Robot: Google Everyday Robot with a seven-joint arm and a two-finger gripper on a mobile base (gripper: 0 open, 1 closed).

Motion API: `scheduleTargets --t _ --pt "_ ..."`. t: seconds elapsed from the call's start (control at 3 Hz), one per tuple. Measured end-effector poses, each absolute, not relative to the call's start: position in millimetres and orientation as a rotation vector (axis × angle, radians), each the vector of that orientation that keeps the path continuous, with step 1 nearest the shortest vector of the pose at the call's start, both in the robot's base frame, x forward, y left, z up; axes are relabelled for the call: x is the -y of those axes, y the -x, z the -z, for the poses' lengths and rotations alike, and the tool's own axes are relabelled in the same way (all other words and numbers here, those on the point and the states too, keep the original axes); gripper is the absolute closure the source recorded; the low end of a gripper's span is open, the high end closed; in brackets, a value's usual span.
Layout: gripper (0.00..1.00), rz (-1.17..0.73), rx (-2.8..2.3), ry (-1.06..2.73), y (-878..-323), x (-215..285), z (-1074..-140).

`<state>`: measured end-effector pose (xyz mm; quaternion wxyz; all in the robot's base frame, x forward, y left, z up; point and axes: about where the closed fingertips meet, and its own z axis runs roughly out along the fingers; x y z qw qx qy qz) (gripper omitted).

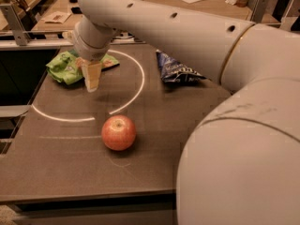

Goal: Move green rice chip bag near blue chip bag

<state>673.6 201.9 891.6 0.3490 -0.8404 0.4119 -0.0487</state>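
The green bag [65, 68] lies at the far left of the table [61, 172], with my gripper [92, 81] poised just beside its right end; how far open it is, I cannot tell. The blue bag [177, 70] sits well apart, right of the apple [118, 132].

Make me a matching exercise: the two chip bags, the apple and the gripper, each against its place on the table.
1 green rice chip bag
2 blue chip bag
3 apple
4 gripper

A nearest the camera, in the middle
B far edge, picture's left
C far side, right of the white arc
D by the green bag's right edge

Pairs: 1-B, 2-C, 3-A, 4-D
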Motion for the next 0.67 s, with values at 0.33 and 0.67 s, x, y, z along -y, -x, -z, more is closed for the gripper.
scheduleTargets --t 0.33,0.67 --pt "0.0 0.096 -1.078 2.178 -674.3 -211.2 -881.4" --pt "0.0 0.09 -1.08 2.145 -680.0 -216.8 -881.2"
